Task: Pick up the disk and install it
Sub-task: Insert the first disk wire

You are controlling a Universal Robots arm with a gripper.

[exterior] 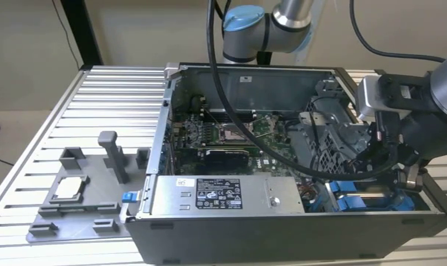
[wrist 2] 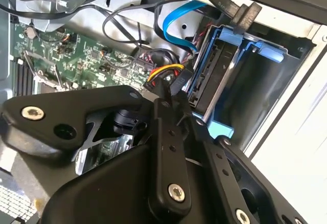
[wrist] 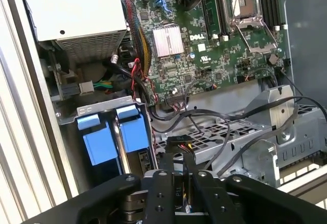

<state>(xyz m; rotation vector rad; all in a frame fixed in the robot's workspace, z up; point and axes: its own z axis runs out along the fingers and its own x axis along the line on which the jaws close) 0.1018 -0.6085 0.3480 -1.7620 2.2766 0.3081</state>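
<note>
Robotics laboratory workstation. A bench of ribbed aluminium profiles [exterior: 105, 94] is set against a plain wall, and an industrial robot arm [exterior: 271, 22] with trailing cables is mounted above it. An opened desktop computer case [exterior: 282, 235] is laid on the bench, its motherboard [wrist: 204, 55] exposed in the first wrist view. A grey moulded parts fixture [exterior: 75, 221] is placed beside it.

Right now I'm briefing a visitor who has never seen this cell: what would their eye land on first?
The open computer case on the slatted table, its green motherboard exposed, dominates the exterior view. The arm reaches into the case's corner at the exterior view's right, where bright blue drive carriers sit in their bay. In both wrist views the gripper is pinched on a black cable connector near them.
</note>
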